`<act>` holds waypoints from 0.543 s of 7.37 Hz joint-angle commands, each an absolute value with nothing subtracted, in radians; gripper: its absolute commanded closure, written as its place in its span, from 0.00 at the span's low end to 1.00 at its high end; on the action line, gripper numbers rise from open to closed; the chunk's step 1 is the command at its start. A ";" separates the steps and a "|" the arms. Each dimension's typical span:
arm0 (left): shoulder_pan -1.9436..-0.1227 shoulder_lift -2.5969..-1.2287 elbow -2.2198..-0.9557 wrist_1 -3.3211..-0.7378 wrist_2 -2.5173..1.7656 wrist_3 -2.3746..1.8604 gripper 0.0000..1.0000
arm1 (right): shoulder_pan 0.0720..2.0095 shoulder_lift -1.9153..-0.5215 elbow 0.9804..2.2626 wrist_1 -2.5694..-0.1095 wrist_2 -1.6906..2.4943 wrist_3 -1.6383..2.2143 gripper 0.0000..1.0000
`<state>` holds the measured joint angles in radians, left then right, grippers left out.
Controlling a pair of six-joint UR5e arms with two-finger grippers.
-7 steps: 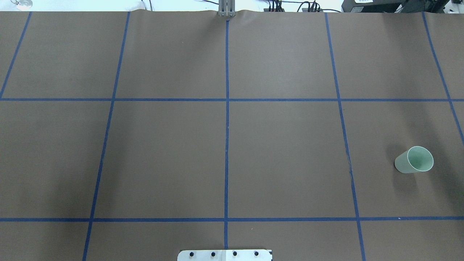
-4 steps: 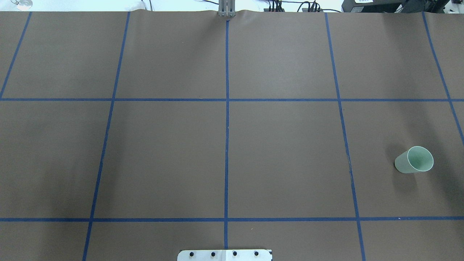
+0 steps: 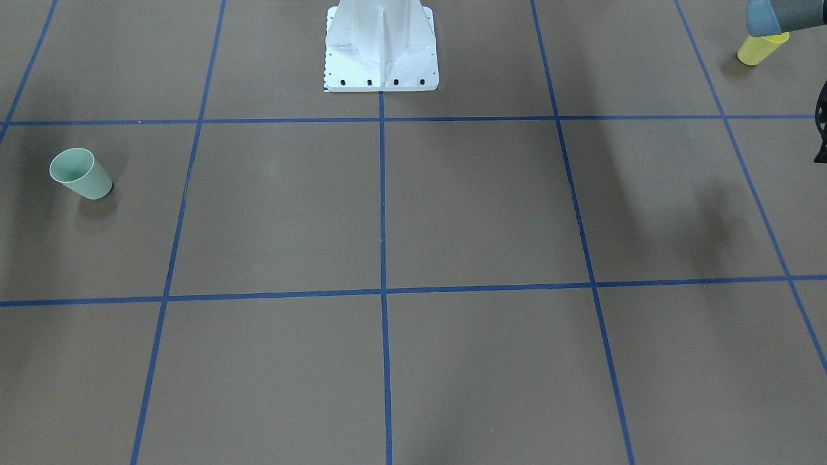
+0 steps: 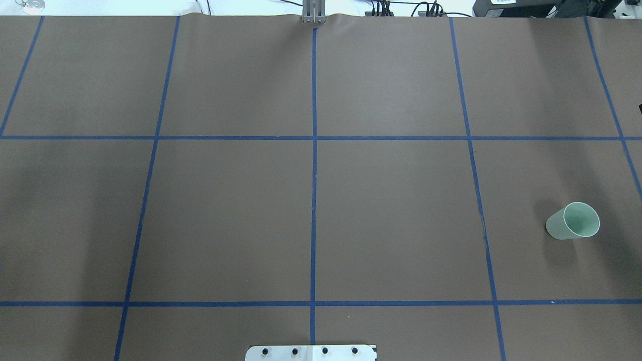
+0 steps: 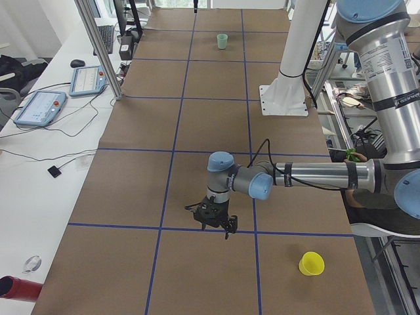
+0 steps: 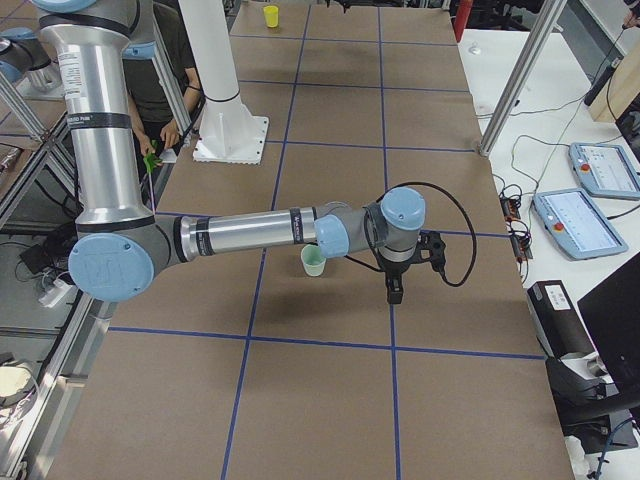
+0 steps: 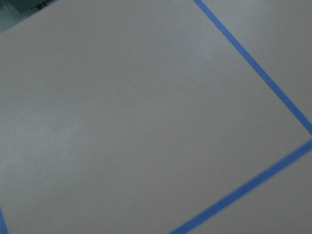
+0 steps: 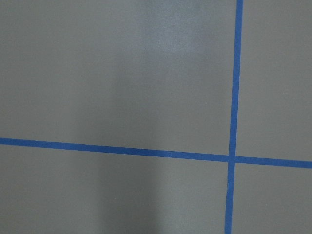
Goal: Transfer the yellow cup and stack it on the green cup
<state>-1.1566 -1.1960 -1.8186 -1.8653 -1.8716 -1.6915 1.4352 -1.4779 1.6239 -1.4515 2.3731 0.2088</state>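
The yellow cup (image 3: 756,51) stands upright at the table's left end near the robot's side, partly behind my left arm's elbow. It also shows in the exterior left view (image 5: 311,264) and, far off, in the exterior right view (image 6: 271,15). It is outside the overhead view. The green cup (image 4: 573,221) stands upright near the right end and also shows in the front view (image 3: 80,173). My left gripper (image 5: 213,225) hangs over bare table, away from the yellow cup. My right gripper (image 6: 394,290) hangs beside the green cup (image 6: 313,261). Both are open.
The white robot pedestal (image 3: 381,45) stands at the near middle edge of the table. Blue tape lines (image 4: 314,200) grid the brown cover. A desk with tablets (image 5: 41,107) runs along the table's far long side. A person (image 6: 165,95) stands behind the robot.
The soft shadow on the left of the table has shifted. A small dark speck now shows at the overhead view's right edge. The green cup has not moved.
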 commanded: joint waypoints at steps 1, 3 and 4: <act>-1.082 -1.152 -1.819 -1.833 -1.852 -1.921 0.00 | 1.434 -1.477 1.637 -1.448 2.434 0.209 0.00; -0.977 -1.152 -1.868 -1.580 -1.825 -2.138 0.00 | 1.433 -1.476 1.653 -1.448 2.442 0.207 0.00; -0.971 -1.152 -1.868 -1.530 -1.824 -2.188 0.00 | 1.433 -1.476 1.673 -1.448 2.442 0.207 0.00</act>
<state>-0.9965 -1.1529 -1.8543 -1.6338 -1.8293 -2.0998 1.4331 -1.4761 1.6525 -1.4481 2.4384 0.2077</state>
